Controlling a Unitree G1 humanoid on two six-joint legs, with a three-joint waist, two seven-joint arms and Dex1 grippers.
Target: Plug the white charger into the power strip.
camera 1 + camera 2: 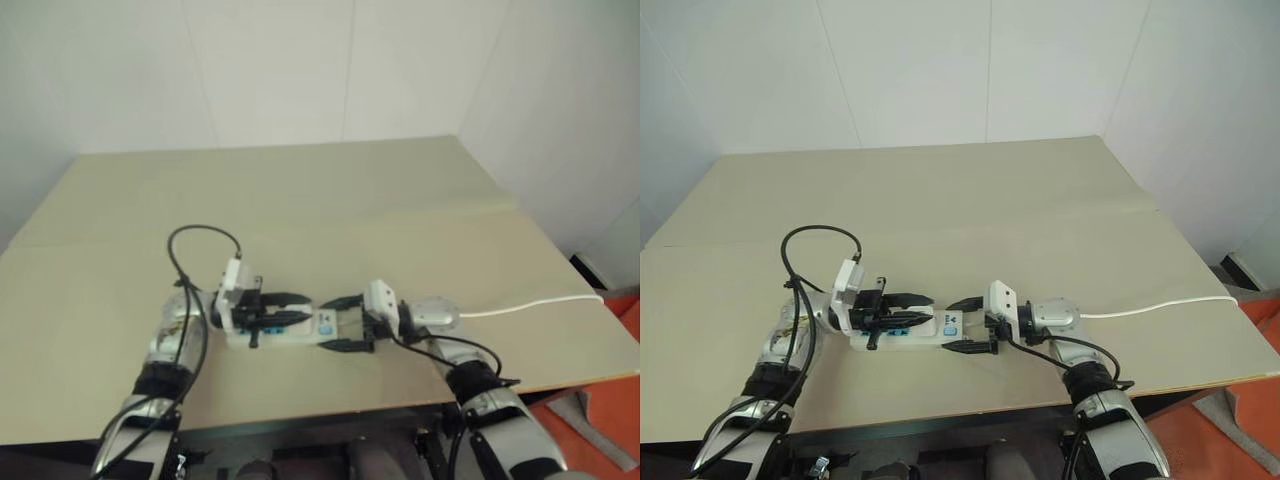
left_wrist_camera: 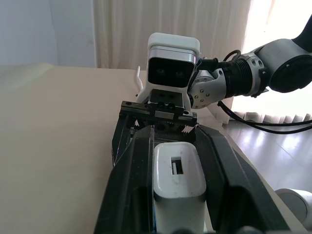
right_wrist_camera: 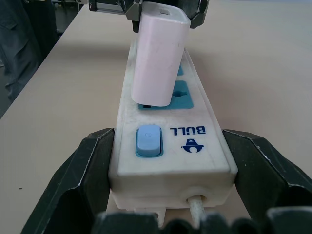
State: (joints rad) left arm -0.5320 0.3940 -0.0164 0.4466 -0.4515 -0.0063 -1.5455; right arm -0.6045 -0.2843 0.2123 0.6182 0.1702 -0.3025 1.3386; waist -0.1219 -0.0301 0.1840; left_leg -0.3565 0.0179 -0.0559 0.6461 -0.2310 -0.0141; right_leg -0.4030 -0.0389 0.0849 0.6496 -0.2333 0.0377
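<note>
Left tool (image 1: 290,308) pinches small white rounded plastic charger (image 3: 157,53), tilted at a blue socket of long white plastic power strip (image 3: 171,161) at worktop's (image 1: 330,200) six o'clock. My right tool (image 1: 340,323) brackets its switch end. Pushing it in remains, then release.

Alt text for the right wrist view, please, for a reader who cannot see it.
A small white rounded plastic charger, held from the side by the left gripper, is tilted at a blue socket of the long white plastic power strip. The right gripper's black fingers flank the strip's switch end on the beige table.
</note>
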